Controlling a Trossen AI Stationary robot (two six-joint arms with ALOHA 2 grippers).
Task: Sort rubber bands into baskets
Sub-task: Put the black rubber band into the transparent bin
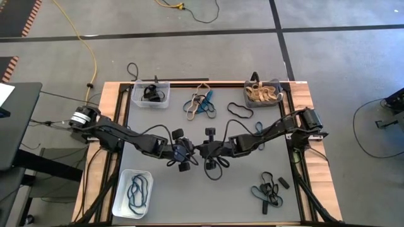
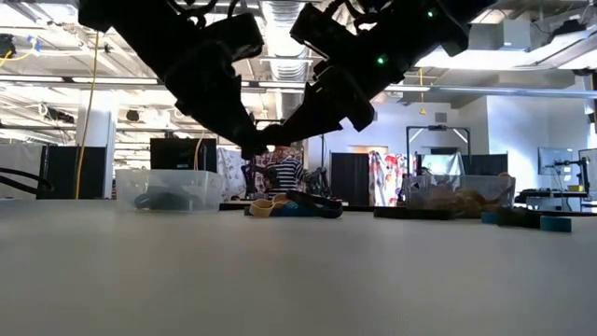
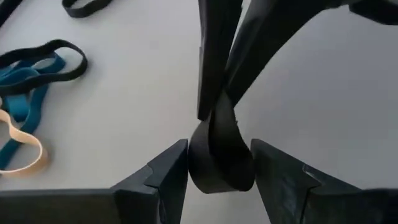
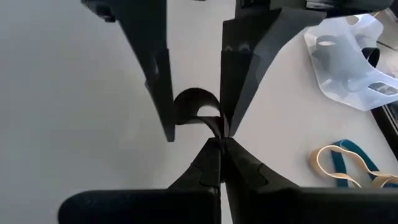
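Right jaws [image 4: 219,146] pinching black band [image 4: 196,102], left jaws [image 3: 219,163] straddling it

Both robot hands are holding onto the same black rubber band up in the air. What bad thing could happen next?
The right end effector pinches the black rubber band while the left end effector straddles its loop with jaws apart. If the right lets go too early, the band could drop. If both pull, it might stretch and snap away, perhaps landing among the mixed bands.

My two arms are matt black and jointed, trailing black cables. The left arm [image 1: 126,134] ends in a silver-ringed base; each gripper, left [image 3: 219,171] and right [image 4: 219,163], has angular dark fingers.
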